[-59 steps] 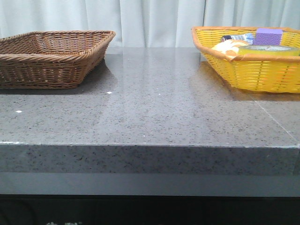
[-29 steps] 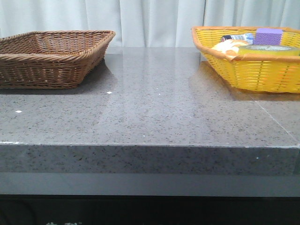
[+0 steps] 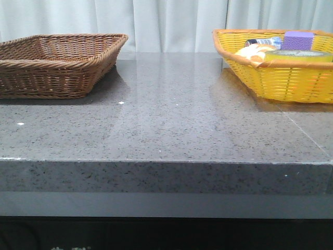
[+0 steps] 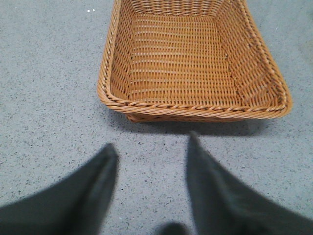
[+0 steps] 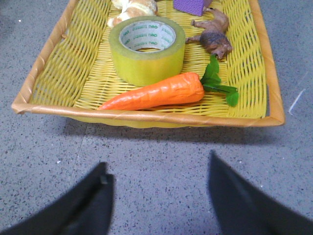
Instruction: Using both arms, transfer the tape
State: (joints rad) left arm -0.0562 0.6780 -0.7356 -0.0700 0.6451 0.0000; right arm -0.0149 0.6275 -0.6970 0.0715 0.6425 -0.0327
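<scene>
Grey speckled stone table (image 3: 166,125), pale curtain (image 3: 171,23) behind, tape (image 5: 146,49) flat in yellow basket (image 5: 146,117) beside carrot (image 5: 156,92), brown basket (image 4: 193,110) far left, left gripper (image 4: 151,188) and right gripper (image 5: 156,196) spread above bare tabletop.

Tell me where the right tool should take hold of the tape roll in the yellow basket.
Grip the tape by its wall from above, one finger in the open core, one outside. It lies flat, hole up, and the carrot lies close against its near side, so a side approach looks blocked. The right tool is open.
</scene>
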